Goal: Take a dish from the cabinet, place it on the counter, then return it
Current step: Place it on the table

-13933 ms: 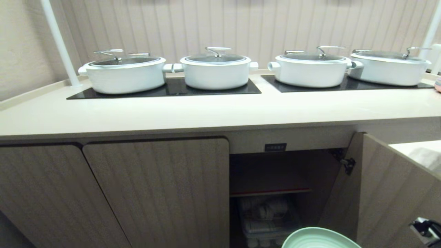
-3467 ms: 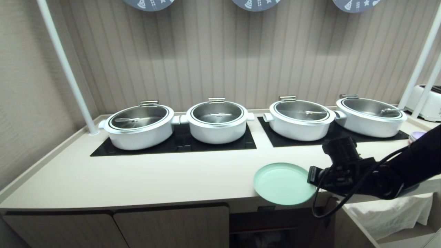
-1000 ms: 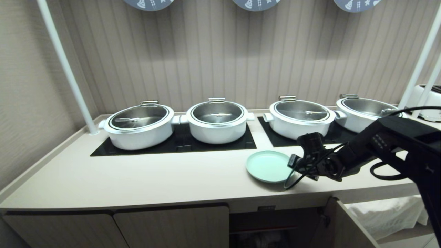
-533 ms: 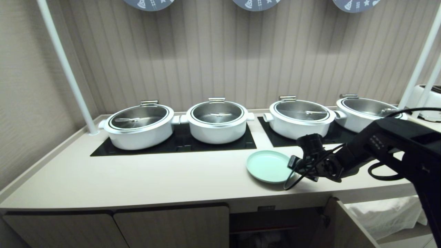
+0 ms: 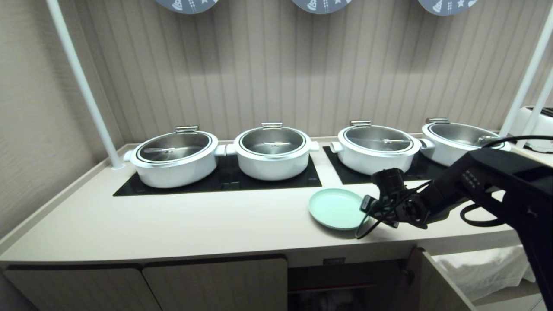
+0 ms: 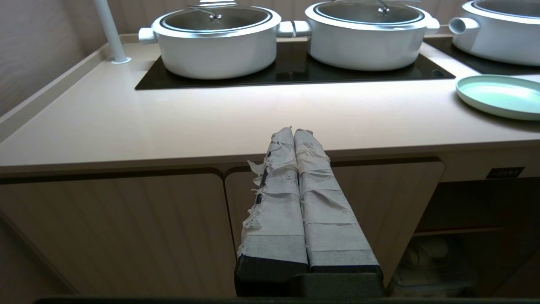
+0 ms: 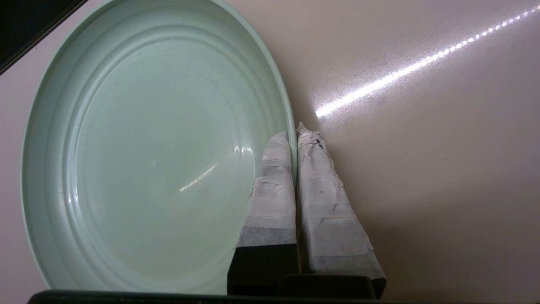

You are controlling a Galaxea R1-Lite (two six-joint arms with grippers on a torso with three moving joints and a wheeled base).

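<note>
The pale mint-green dish lies flat on the beige counter, just in front of the gap between the two hob panels. My right gripper reaches in from the right and is shut on the dish's right rim, one taped finger over the inside and one outside. Below the counter, the cabinet with the small black label stands with its door swung open. My left gripper is shut on nothing and parked low before the closed cupboard doors; the dish also shows in its view.
Several white lidded pots stand on black hob panels behind the dish. White poles rise at both ends of the counter. A toaster sits far right, with a white cloth below it. Closed cupboard doors lie to the left.
Over the earlier frames the view rose from the cabinet to the counter, and the dish went from in front of the open cabinet up onto the counter. In the last second nothing visibly moved.
</note>
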